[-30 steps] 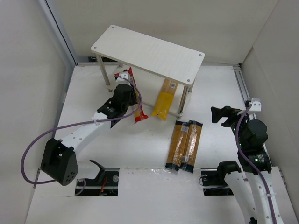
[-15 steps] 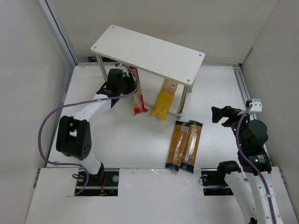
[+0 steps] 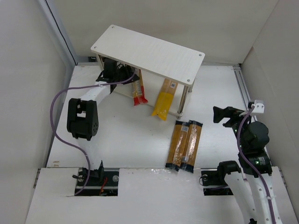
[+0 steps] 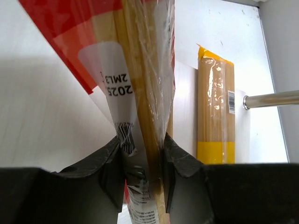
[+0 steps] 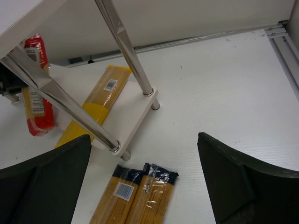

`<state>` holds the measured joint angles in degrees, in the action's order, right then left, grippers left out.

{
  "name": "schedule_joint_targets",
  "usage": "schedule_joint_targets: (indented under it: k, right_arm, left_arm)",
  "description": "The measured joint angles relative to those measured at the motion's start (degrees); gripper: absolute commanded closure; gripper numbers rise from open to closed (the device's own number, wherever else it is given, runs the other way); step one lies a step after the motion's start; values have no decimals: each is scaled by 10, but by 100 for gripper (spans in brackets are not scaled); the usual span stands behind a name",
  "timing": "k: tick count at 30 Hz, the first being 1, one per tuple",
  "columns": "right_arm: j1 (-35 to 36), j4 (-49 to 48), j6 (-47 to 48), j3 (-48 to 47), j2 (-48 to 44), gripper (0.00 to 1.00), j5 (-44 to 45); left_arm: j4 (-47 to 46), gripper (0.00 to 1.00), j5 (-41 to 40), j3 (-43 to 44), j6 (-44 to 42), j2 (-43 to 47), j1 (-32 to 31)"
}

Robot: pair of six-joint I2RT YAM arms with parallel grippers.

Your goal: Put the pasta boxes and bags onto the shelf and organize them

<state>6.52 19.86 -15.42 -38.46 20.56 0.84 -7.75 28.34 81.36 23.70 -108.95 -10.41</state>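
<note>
The shelf [image 3: 154,52] stands at the back of the table. My left gripper [image 3: 127,77] reaches under its top board from the left and is shut on the red-and-orange pasta package [image 3: 139,92]. That package [image 4: 135,70] is pinched near its middle between the jaws of the left gripper [image 4: 142,172]. Its near end sticks out past the lower board [image 5: 133,119]. A yellow bag [image 3: 164,101] lies on the lower board to its right. Two clear spaghetti bags [image 3: 186,145] lie side by side on the table. My right gripper [image 3: 224,115] hovers open right of them, holding nothing.
Metal shelf legs [image 5: 127,53] stand at the right front corner, close to the yellow bag [image 5: 100,99]. White walls enclose the table on the left, back and right. A rail [image 3: 244,88] runs along the right edge.
My left arm has moved further in under the shelf's top board, carrying the red-and-orange package with it. The right arm has barely moved.
</note>
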Motion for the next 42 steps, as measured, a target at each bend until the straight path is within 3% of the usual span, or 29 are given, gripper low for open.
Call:
schedule_joint_targets:
  k: [2,6,9,10,20,24,28,31,37,42]
  right_arm:
    - [0,0,0,0,-3,0,1]
    - [0,1,0,0,-4,0,4]
    - [0,1,0,0,-7,0,6]
    - [0,0,0,0,-8,0,7]
    - [0,1,0,0,-10,0,10]
    - [0,2,-5,0,-10,0,13]
    - [0,7,-14,0,-3,0,28]
    - [0,14,-20,0,17,0,32]
    - [0,25,-24,0,41,0,35]
    - [1,25,-24,0,41,0,41]
  left_arm:
    - [10,100,13,31,0,-25,-5]
    - [36,86,22,68,-5,-53,-18]
    - [48,35,21,74,-15,-57,-26]
    - [48,0,20,74,-20,-57,-28]
    - [70,0,-8,55,-38,-33,-30]
    - [77,0,-21,-11,-42,41,-33]
    - [97,0,-85,-99,-25,154,-67]
    - [111,0,-137,-163,-20,224,-115]
    - [138,0,-245,-248,3,354,-270]
    - [154,0,-275,-284,23,390,-407]
